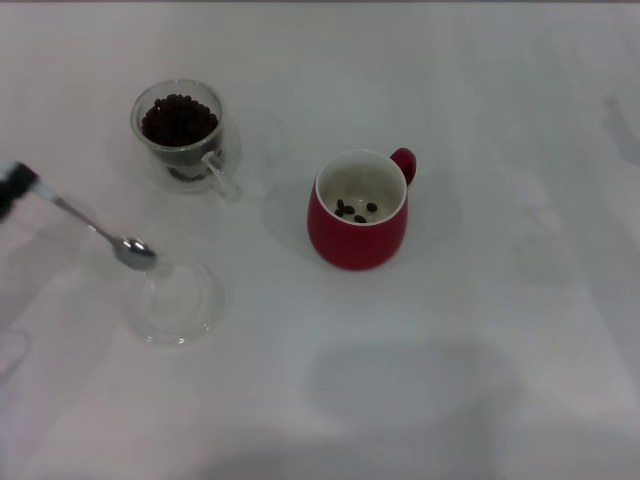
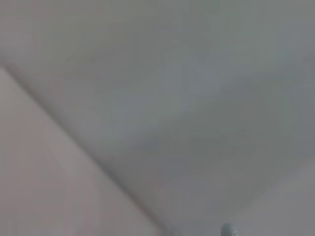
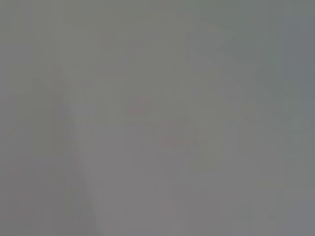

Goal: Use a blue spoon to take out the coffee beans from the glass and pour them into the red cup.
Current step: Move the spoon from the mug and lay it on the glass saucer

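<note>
At the left edge of the head view, the left gripper (image 1: 12, 185) holds the blue spoon (image 1: 95, 230), jaws clamped on its handle, bowl hanging over the clear saucer (image 1: 175, 303). Coffee beans (image 1: 179, 119) fill the glass (image 1: 185, 135) behind it; 4 or so lie in the red cup (image 1: 358, 210) on the white tabletop (image 1: 500, 300). Right gripper: out of sight.

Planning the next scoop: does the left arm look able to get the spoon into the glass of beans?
Probably yes. The left gripper holds the spoon above the saucer, and nothing stands between it and the open-topped glass.
</note>
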You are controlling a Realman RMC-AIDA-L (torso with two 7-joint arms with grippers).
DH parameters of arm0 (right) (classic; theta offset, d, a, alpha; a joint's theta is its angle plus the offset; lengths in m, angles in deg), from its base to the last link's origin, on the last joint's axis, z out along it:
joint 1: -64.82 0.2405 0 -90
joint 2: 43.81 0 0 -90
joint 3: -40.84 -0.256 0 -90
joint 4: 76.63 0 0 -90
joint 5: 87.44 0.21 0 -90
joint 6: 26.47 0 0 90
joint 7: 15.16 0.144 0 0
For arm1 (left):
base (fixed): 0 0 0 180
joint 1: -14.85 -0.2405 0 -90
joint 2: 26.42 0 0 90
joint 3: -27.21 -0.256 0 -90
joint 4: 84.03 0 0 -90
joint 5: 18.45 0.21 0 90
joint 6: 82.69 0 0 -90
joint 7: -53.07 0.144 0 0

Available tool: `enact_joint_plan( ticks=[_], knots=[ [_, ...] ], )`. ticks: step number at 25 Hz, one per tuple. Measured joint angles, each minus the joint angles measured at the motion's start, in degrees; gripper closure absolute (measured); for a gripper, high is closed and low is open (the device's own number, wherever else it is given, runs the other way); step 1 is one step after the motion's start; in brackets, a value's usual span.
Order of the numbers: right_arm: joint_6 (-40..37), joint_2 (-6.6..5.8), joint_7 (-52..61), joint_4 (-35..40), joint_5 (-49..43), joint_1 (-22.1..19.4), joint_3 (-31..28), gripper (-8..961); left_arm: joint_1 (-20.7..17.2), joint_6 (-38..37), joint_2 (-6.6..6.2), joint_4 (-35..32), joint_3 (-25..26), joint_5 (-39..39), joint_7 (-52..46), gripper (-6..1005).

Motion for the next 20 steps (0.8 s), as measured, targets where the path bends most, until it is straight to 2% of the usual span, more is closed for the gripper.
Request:
enact_joint_plan(
  ticks=[4,6,9,16,20],
  knots=[
    [0.0,0.0,0.0,0.0,0.0,0.0,0.0,77,1.8,3.4,0.15,0.0,0.0,4.8,-0.6,871],
    [0.0,0.0,0.0,0.0,0.0,-0.1,0.0,77,3.5,5.1,0.64,0.1,0.0,8.4,-0.2,871],
    [0.0,0.0,0.0,0.0,0.0,-0.2,0.0,77,4.0,5.3,0.77,0.1,0.0,9.5,0.0,871],
    [0.0,0.0,0.0,0.0,0.0,-0.2,0.0,77,7.6,7.4,1.34,-0.1,0.0,19.5,0.0,864],
    [0.0,0.0,0.0,0.0,0.0,-0.1,0.0,77,7.5,7.6,1.59,0.1,0.3,18.7,1.8,832]
  ],
)
